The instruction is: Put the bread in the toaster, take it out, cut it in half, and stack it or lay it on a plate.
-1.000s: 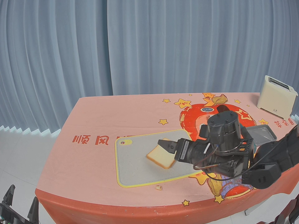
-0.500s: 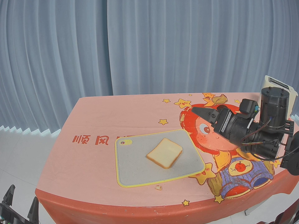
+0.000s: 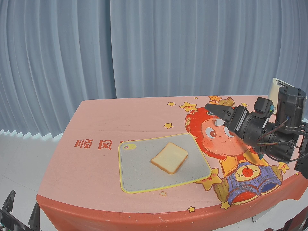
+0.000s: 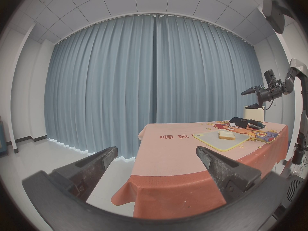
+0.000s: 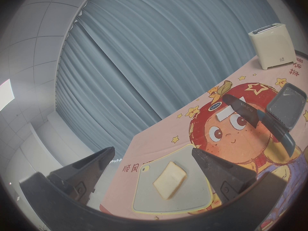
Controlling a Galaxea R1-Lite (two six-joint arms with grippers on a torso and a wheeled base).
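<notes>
Right gripper [image 3: 210, 108] hangs with its jaws parted and nothing between them, raised above the right part of the table, over the cartoon face printed on the pink tablecloth [image 3: 106, 125]. Its fingers point toward the robot's left, and it is well apart from the bread slice [image 3: 169, 157]. That slice lies flat and whole near the middle of the grey cutting board [image 3: 138, 174] with the yellow rim, which sits on the cloth toward the near edge. A small crumb [image 3: 163, 193] lies on the cloth just beside the board's near edge. The right wrist view shows a dark-bladed knife [image 5: 256, 113] lying on the cartoon print, its handle just beside a grey rectangular plate [image 5: 287, 105]. The cream toaster [image 5: 272, 45] stands upright at the far right corner of the table, partly behind the right arm in the head view. Left gripper [image 4: 157, 149] is low, off the table's left side, jaws spread wide and holding nothing. A blue-grey curtain [image 3: 160, 39] hangs behind the table.
</notes>
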